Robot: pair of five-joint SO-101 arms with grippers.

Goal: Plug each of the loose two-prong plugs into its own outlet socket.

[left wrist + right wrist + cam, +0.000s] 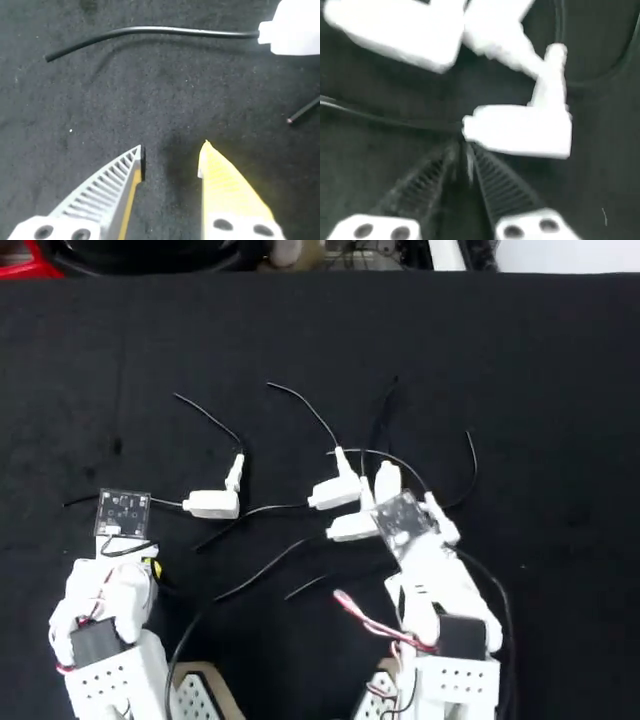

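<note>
**High view:** The left arm [105, 630] sits at the near left of the black cloth [320, 340], and the right arm [440, 610] sits at the near right. Ahead of the left arm lies a white block [212, 504] with a slim plug [235, 472] standing off its end. A cluster of white pieces [337, 490] lies just beside the right arm's front end. Thin black wires [205, 415] trail from these things across the cloth. Beyond the far edge of the table there is a red object [20, 260].

**Left wrist view:** The left gripper [172, 160] is spread open. Its grey and yellow fingers are apart over bare cloth, holding and touching nothing. Well ahead of it is the corner of the white block, with a long wire [150, 31] running from it. A loose wire end [302, 112] lies nearby.

**Right wrist view:** The right gripper [467, 155] has its fingers drawn together. The tips meet at the end of a near white piece [520, 132], where a thin lead [380, 117] comes in. I cannot tell whether that lead is pinched. A slimmer white part [550, 75] rises from the near white piece, and two further pieces [395, 35] lie beyond it.
</note>
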